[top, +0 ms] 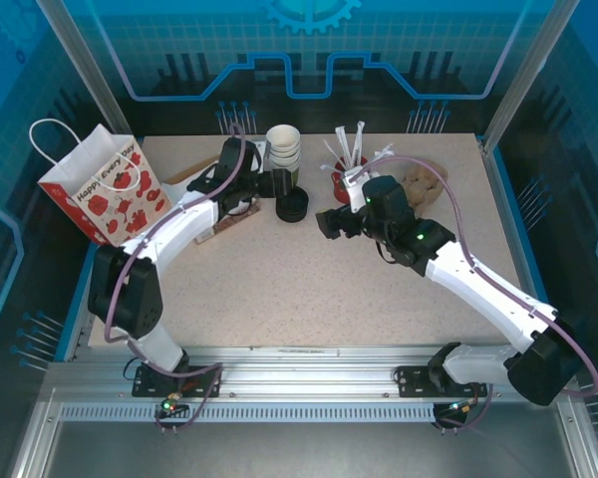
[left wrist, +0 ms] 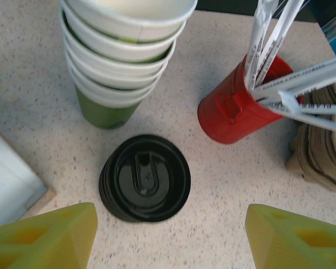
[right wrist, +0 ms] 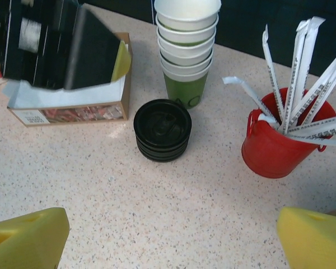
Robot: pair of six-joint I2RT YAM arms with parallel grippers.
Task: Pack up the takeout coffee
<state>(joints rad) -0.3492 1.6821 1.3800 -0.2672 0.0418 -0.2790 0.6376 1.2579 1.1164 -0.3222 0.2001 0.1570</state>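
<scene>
The takeout coffee is out of view. A stack of black plastic lids (top: 293,206) (left wrist: 145,176) (right wrist: 162,129) lies on the table in front of a stack of lidless olive-green cups with white rims (top: 283,149) (left wrist: 123,56) (right wrist: 187,50). My left gripper (top: 272,183) (left wrist: 168,241) hovers over the table just short of the lids, open, with nothing between its yellow fingers (left wrist: 45,235). My right gripper (top: 329,221) (right wrist: 171,241) is also open and empty, a little to the right of the lids and facing them.
A red cup of white wrapped straws (top: 343,183) (left wrist: 235,106) (right wrist: 277,148) stands right of the cups, with brown cardboard sleeves (top: 424,184) (left wrist: 319,151) to its right. A poppy-print paper bag (top: 105,189) stands at the far left. A flat box of white paper (right wrist: 73,106) lies left of the lids.
</scene>
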